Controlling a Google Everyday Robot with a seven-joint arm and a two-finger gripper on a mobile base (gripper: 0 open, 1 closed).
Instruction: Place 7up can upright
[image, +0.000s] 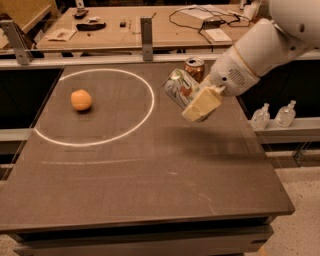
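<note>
The 7up can (178, 87), white-silver with green lettering and a red spot, hangs tilted in the air above the dark table (150, 200), its top pointing up and left. My gripper (195, 102) is shut on it, with one cream-coloured finger (201, 105) across the can's front. The arm reaches in from the upper right. The can is right of the white circle (95, 107) painted on the table.
A brown-orange can (194, 68) stands upright just behind the held can. An orange (81, 100) lies inside the white circle at the left. A cluttered workbench (150, 25) runs behind the table. Two small bottles (274, 116) stand on a ledge at the right.
</note>
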